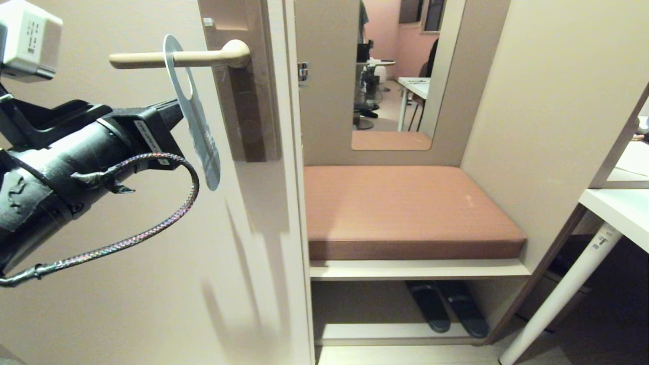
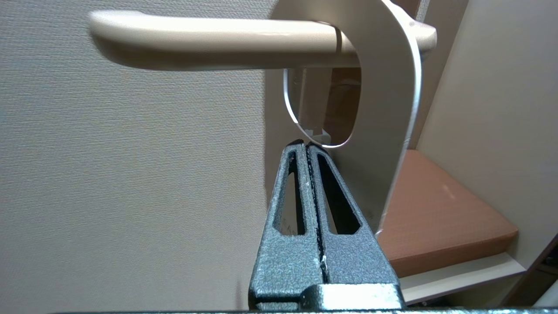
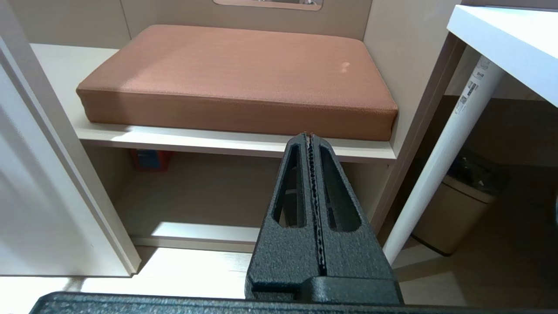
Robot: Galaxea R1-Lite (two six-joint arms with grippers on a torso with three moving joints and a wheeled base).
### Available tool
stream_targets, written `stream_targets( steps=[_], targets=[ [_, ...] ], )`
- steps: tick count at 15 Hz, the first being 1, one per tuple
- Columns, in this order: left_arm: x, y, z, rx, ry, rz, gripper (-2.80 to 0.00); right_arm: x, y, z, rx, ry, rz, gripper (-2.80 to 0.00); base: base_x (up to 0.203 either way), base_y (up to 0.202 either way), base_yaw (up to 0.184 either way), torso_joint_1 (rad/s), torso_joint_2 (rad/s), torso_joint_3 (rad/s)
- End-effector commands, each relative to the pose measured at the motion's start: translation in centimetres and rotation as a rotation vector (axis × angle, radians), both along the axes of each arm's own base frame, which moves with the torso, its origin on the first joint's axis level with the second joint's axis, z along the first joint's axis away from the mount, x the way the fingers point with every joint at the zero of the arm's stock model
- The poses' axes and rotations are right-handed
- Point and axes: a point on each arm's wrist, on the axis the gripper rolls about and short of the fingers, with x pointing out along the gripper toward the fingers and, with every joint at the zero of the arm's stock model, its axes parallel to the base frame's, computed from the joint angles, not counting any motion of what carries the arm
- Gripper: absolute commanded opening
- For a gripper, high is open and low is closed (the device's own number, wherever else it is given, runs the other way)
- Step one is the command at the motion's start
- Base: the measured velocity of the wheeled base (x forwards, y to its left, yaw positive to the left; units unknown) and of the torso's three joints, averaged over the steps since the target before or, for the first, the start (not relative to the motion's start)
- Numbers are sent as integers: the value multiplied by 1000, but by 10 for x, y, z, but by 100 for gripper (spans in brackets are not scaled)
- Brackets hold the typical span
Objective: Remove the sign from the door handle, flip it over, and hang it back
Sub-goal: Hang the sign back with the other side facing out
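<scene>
The sign (image 1: 203,137) hangs by its hole on the door handle (image 1: 152,59), turned nearly edge-on to the door, its blue-grey printed face toward the bench. In the left wrist view its white face (image 2: 388,109) shows under the cream handle (image 2: 196,39). My left gripper (image 1: 170,112) reaches in from the left, just below the handle. Its fingers are shut, tips (image 2: 305,144) at the lower rim of the sign's hole, in front of the white face. I see no card in the dark gap between them. My right gripper (image 3: 309,135) is shut and empty, low before the bench.
Right of the door edge is a niche with a brown bench cushion (image 1: 405,208), with dark slippers (image 1: 446,304) on the shelf beneath. A white table (image 1: 618,208) stands at the right, a bin (image 3: 453,213) under it. A person is reflected in the mirror behind the bench.
</scene>
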Motion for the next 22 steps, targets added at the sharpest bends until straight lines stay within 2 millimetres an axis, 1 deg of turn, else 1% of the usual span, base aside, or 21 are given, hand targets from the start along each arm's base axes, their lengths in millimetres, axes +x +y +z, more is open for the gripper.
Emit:
stream_targets(
  steps=[1, 12, 18, 22],
  targets=[
    [3, -5, -1, 2, 4, -12, -280, 0, 0, 0, -1, 0, 0, -280, 0, 0, 0, 0, 0, 0],
    [14, -24, 7, -4, -7, -55, -280, 0, 0, 0, -1, 0, 0, -280, 0, 0, 0, 0, 0, 0],
    [12, -37, 7, 2, -6, -102, -280, 0, 0, 0, -1, -1, 0, -280, 0, 0, 0, 0, 0, 0],
    [16, -41, 4, 34, -3, -99, -280, 0, 0, 0, -1, 0, 0, -280, 0, 0, 0, 0, 0, 0]
  ],
)
